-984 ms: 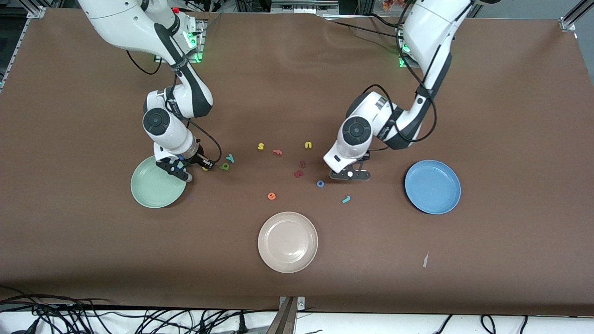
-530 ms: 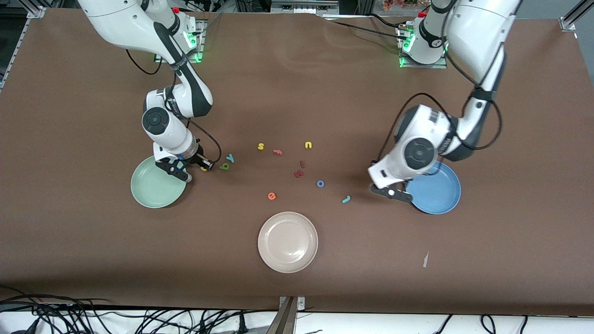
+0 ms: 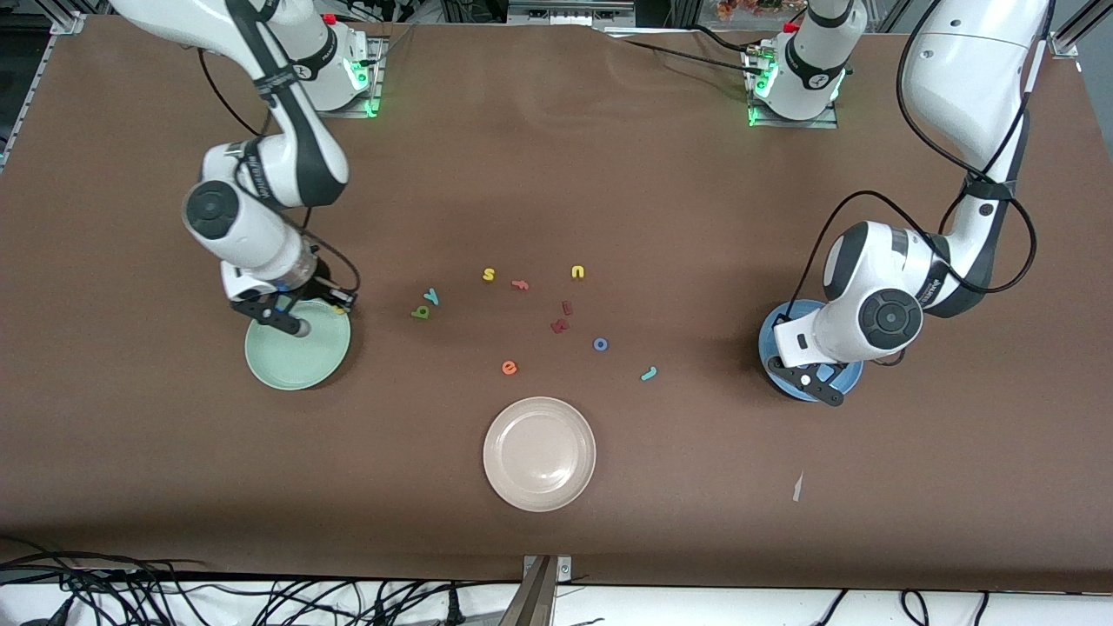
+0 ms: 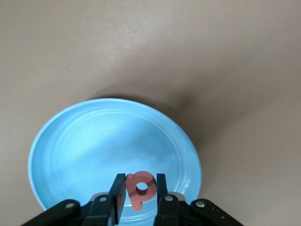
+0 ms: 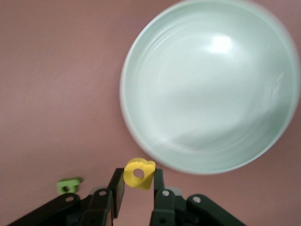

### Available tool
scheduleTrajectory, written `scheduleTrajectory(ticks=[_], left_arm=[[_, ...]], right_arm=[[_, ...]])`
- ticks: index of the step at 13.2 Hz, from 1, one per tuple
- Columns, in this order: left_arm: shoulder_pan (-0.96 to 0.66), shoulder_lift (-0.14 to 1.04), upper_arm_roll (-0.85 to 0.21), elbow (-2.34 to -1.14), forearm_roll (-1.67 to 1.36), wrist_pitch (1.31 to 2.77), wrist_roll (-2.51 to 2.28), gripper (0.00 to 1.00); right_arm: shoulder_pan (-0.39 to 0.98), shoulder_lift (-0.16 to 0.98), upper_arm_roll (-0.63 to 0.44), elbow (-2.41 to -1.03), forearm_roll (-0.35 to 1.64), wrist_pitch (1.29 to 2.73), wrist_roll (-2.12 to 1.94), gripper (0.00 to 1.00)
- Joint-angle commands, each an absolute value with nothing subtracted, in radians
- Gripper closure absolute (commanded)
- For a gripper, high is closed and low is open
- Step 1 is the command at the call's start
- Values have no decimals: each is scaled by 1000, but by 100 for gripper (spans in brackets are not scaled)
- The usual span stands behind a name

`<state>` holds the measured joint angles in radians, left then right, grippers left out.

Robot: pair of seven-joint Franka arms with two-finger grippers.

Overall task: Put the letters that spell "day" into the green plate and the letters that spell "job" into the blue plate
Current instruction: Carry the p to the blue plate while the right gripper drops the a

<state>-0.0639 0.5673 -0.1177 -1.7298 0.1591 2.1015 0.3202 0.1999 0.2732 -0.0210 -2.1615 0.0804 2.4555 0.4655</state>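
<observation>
Left hand (image 4: 137,194) is gripping the pink-red b (image 4: 141,188) over the blue plate (image 4: 84,146). Right hand (image 5: 136,186) is pinching the yellow d (image 5: 139,173) over the green plate's (image 5: 207,94) edge.

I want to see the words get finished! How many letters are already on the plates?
None yet: the green plate and blue plate hold no letters. In hand: the right hand grips the yellow d beside the green plate, and the left hand holds the pink-red b over the blue plate. Left on the table for the words: olive a, teal y, blue o, teal j.
</observation>
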Motion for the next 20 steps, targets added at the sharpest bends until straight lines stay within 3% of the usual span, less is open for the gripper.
scheduleTrajectory(ticks=[1, 2, 4, 5, 12, 20], left_arm=[[-48, 589, -132, -1681, 175, 2098, 432, 0], [-49, 606, -136, -1646, 145, 2098, 475, 0], [-67, 636, -141, -1596, 86, 2098, 520, 0], [-87, 658, -158, -1566, 83, 2098, 534, 0], [-193, 794, -221, -1376, 78, 2102, 684, 0], [-281, 882, -221, -1350, 72, 2233, 546, 0]], right_arm=[[123, 268, -12, -2180, 80, 2453, 318, 69], [112, 278, -12, -2180, 80, 2460, 301, 66], [110, 281, -12, -2180, 81, 2467, 305, 40], [110, 281, -12, -2180, 84, 2467, 313, 32], [279, 345, -12, -2161, 91, 2555, 605, 32], [435, 488, -12, -2045, 81, 2599, 902, 32]])
